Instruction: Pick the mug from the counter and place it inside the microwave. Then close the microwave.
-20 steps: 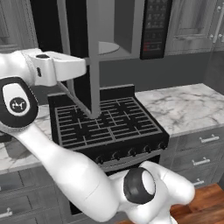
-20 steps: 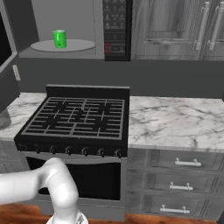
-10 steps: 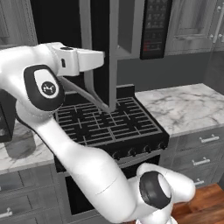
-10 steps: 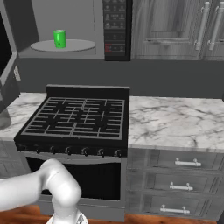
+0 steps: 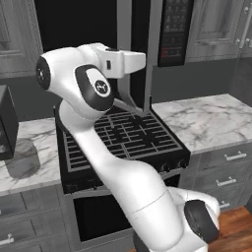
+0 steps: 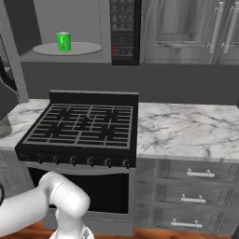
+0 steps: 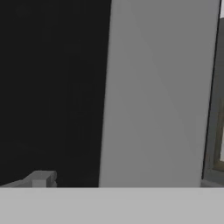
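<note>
Mug (image 6: pixel 63 41): I log it upper left of the right base view, upright on the round grey turntable (image 6: pixel 84 48) inside the microwave cavity.
Microwave (image 6: pixel 124 28): black button panel at top centre of the right base view; the door (image 5: pixel 134 49) stands swung open, seen edge-on at top centre of the left base view.
End effector: I see one grey fingertip (image 7: pixel 41 178) at lower left of the hand view, facing black glass and the door's grey edge; I cannot tell how far it is open or whether it holds anything.
Table (image 6: pixel 186 130): white marble top, right of the black stove (image 6: pixel 81 128), above grey drawers.
Jar (image 5: pixel 22 157): grey, left edge of the left base view, on the marble.
</note>
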Motion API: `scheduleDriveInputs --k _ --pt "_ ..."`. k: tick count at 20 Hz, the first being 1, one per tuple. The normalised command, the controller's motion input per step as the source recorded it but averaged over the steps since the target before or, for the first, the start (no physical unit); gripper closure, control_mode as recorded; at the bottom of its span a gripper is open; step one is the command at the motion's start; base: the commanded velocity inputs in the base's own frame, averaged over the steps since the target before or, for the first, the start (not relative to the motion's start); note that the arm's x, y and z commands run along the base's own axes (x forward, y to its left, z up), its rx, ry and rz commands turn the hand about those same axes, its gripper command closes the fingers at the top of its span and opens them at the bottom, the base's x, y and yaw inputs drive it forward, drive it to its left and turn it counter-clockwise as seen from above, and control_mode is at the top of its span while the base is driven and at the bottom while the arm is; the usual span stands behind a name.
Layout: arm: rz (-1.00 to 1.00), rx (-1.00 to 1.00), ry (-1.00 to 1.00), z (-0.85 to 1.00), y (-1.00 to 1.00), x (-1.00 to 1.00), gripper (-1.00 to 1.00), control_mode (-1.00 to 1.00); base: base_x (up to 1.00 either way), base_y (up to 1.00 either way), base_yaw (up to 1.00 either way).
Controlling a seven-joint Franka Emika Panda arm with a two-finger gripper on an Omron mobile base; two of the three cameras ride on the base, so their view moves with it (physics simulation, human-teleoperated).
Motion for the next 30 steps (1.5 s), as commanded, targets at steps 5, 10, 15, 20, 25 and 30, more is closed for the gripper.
scheduleDriveInputs --k 5,10,15,20,25,30 --pt "0.17 0.0 0.0 0.03 -0.46 0.72 -1.0 -1.0 0.0 0.0 0.0" --pt "0.19 0.02 0.0 0.05 -0.39 0.73 -1.0 -1.0 0.0 0.0 0.0" --pt "0.19 0.0 0.02 0.11 -0.22 0.68 -1.0 -1.0 0.0 0.0 0.0" --pt "0.2 0.0 0.11 0.14 -0.07 0.69 -1.0 -1.0 0.0 0.0 0.0" --pt "0.17 0.0 0.13 0.09 0.0 0.53 -1.0 -1.0 0.0 0.0 0.0" --pt "0.14 0.0 0.08 0.01 0.0 0.51 -1.0 -1.0 0.0 0.0 0.0"
